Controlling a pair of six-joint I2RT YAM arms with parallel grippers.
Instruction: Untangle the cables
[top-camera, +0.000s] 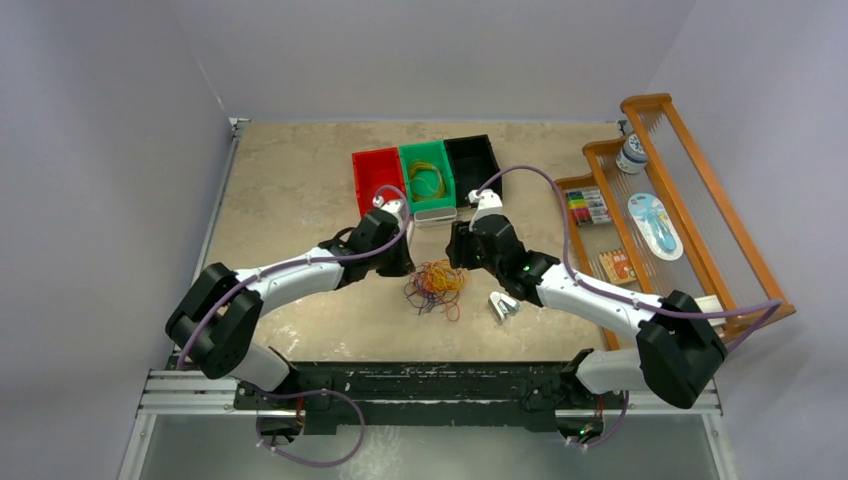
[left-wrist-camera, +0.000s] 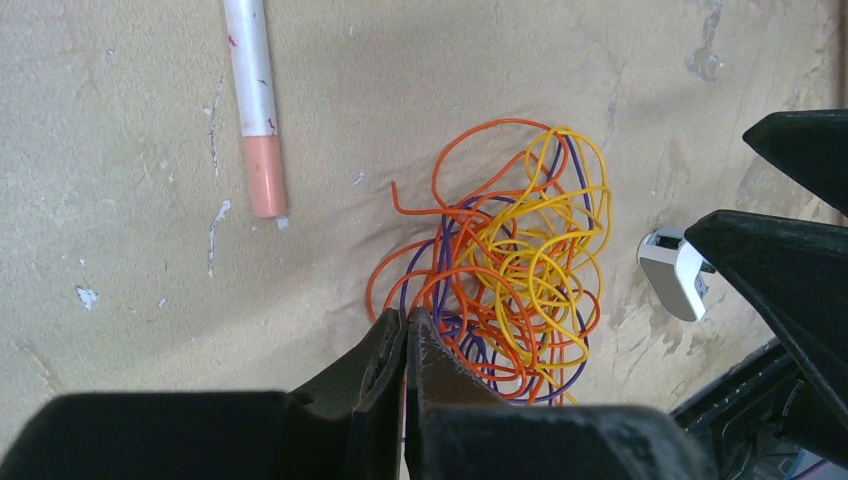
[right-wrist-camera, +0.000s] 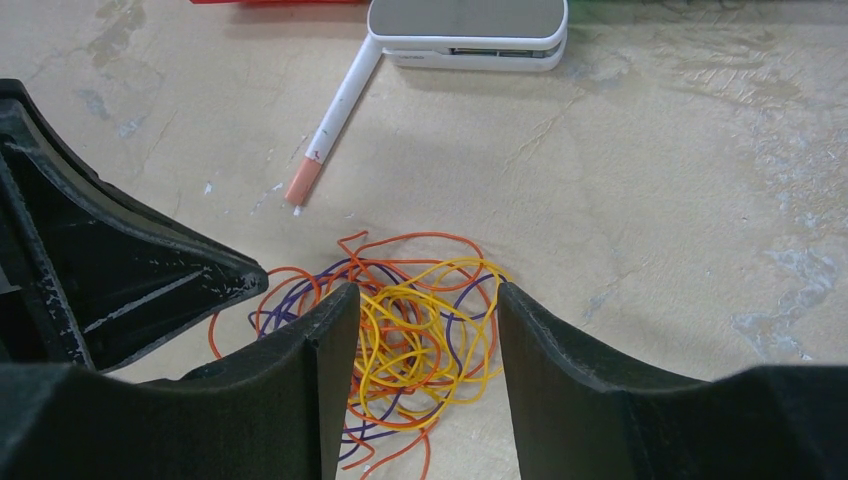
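- Left gripper (left-wrist-camera: 405, 325) fills the bottom of its wrist view. Its jaws are pressed together at the left edge of the cables (left-wrist-camera: 520, 270); can't tell if a strand is pinched between them.
- Right gripper (right-wrist-camera: 425, 300) is low over the tangle, jaws wide apart, one on each side of the yellow strands, holding nothing.
- Wooden rack (top-camera: 690, 180) on the right side of the counter (top-camera: 290, 190) is the biggest holder. It carries a round white tub (top-camera: 632, 153) at the far end, a blue-and-white packet (top-camera: 655, 225), a row of coloured markers (top-camera: 588, 207) and a small orange pack (top-camera: 617, 265).
- Three bins sit side by side at far centre: red bin (top-camera: 375, 180), green bin (top-camera: 428, 158), black bin (top-camera: 472, 160). The green bin holds a yellow coil (top-camera: 427, 182).
- The cables are one orange, yellow and purple tangle lying flat on the counter between the two grippers, nearer than the bins and in no container.
- The counter is beige, scuffed, with pale chips. Plain grey-lilac walls stand on three sides, and a metal rail (top-camera: 430, 392) at the near edge carries the arm bases.
- Loose items: a flat white case (right-wrist-camera: 467, 30) just in front of the green bin, a white pen with peach cap (left-wrist-camera: 255, 100) with one end at the case's corner, and a small silver-white object (left-wrist-camera: 675, 270) just right of the tangle.
- The black bin's inside is too dark to read, the pen's top is cut off in the left wrist view, and the silver-white object is too small to identify.
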